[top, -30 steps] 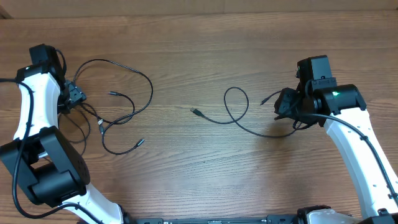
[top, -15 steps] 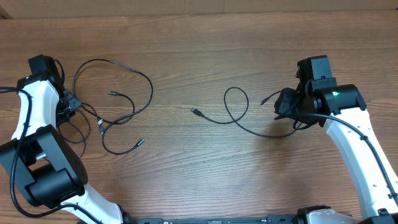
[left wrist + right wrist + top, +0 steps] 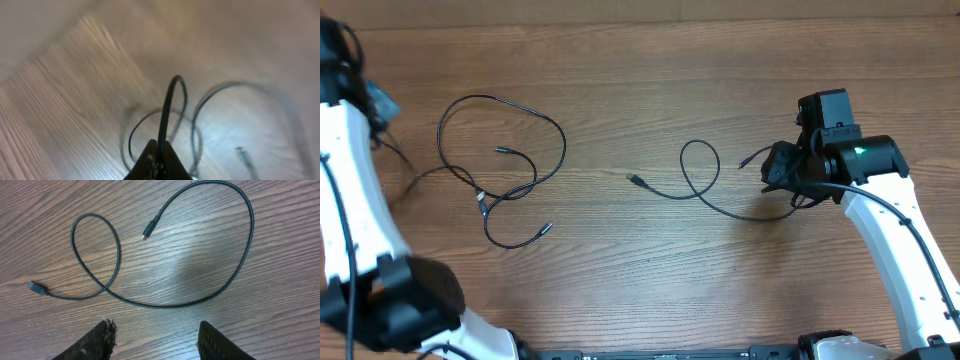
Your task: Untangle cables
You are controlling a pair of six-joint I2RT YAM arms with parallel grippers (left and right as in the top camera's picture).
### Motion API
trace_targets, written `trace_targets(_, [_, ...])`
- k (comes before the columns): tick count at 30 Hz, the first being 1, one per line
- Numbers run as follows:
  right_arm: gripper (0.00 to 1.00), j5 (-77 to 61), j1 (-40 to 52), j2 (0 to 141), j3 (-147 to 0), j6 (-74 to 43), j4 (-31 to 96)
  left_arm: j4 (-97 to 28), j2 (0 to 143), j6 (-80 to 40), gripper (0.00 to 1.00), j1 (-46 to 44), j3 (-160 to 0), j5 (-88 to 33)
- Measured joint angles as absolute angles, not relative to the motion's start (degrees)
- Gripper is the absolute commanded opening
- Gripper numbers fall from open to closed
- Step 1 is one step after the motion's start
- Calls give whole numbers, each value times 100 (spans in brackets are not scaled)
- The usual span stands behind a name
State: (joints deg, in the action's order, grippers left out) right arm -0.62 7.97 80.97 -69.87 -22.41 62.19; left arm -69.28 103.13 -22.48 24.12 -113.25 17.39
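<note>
Robot lab or test bench, by look of it.
- Two white-and-black robot arms, left arm (image 3: 348, 200) and right arm (image 3: 895, 240), rise from near edge of wood-grain table (image 3: 620, 70).
- Black bar (image 3: 670, 354) runs along near edge between arm bases.
- Green status light (image 3: 861, 151) glows on right arm near wrist.
- Thin black cables (image 3: 505, 150) lie in loose loops on tabletop, toward left edge and right of centre.
- Beyond far edge, plain pale strip (image 3: 620, 12); wall or floor, cannot tell.
- Soft glare on wood in wrist views.
</note>
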Motion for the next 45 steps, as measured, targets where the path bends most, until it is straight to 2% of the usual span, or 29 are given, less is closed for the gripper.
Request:
trace_targets(7, [52,-60,794,8097,-6987,-2239,6215,-7026,9461,-2231,4,2412,-12726,1739])
trace_targets(14, [52,-62,797,8097,-6987,-2239,6211,-6805,8901,-2224,4,2412,-13408,1734])
trace_targets(33, [52,-60,797,8097,-6987,-2241,6213,-5507,8298,-1778,4,2412,-13655,1422])
trace_targets(37, [52,-62,797,8097,-6987,-2239,6211,-5826,8340,-1761,4,2412,-13694,2062])
trace_targets(42, [52,-58,797,8097,-6987,-2241,6217,-7175,8858,-2078,5,2412,-13753,3286])
trace_targets(45, [52,-62,797,8097,-6987,-2239,6224,-7863,9382,-2333,4,2412,-13751,3599])
